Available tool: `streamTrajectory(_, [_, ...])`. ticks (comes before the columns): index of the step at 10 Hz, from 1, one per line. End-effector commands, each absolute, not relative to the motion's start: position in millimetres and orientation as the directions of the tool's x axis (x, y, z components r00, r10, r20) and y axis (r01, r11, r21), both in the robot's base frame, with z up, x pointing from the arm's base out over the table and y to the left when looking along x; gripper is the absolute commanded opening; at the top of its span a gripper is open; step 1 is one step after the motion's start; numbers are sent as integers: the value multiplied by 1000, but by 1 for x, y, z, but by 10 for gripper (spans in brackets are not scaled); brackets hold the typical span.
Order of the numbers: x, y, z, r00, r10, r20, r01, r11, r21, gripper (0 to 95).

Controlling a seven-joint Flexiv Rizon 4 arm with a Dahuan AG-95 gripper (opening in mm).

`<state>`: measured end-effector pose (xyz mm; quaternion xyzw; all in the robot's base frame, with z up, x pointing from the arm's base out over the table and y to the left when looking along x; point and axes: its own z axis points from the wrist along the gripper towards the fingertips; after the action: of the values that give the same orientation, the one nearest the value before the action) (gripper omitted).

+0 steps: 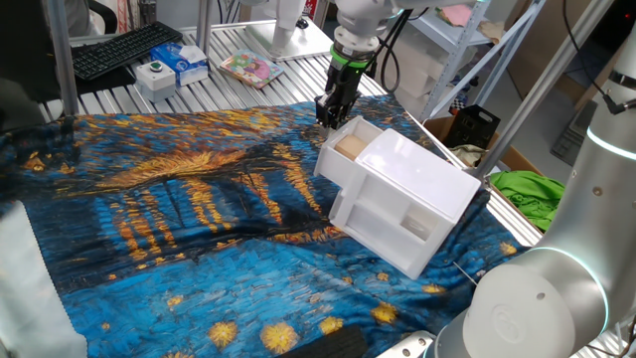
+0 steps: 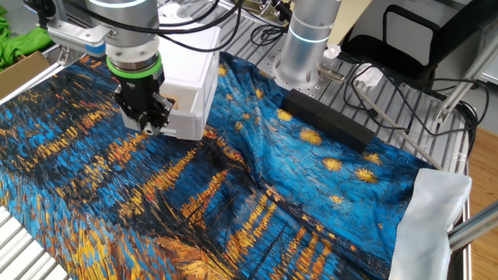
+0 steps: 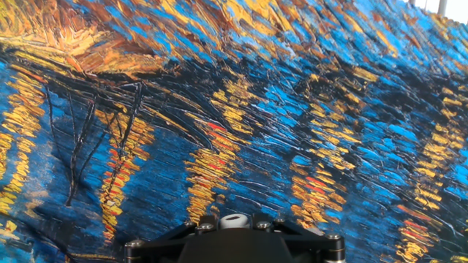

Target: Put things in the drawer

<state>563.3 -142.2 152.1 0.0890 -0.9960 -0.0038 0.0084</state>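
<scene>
The wooden block (image 1: pixel 348 145) is seen lying inside the drawer (image 1: pixel 360 130), pulled out for loading. The tool (image 1: pixel 326 117), at its ten o'clock, is empty; its fingers are slightly open.

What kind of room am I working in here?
Most likely a robotics lab or workshop bench: a metal-slatted table draped with a painted-pattern cloth, metal shelving frames behind, and a keyboard at the far edge.

Two raised fixed cameras facing the painted cloth (image 1: pixel 179 219) from opposite sides, both showing the white cabinet (image 1: pixel 407 199), hand camera close above cloth
</scene>
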Motion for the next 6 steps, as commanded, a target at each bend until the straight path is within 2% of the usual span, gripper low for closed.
streamTrajectory(1, [563, -142, 152, -985, -174, 16, -174, 985, 8, 0])
streamTrajectory(6, [563, -142, 152, -984, -177, 34, -177, 984, 1, 0])
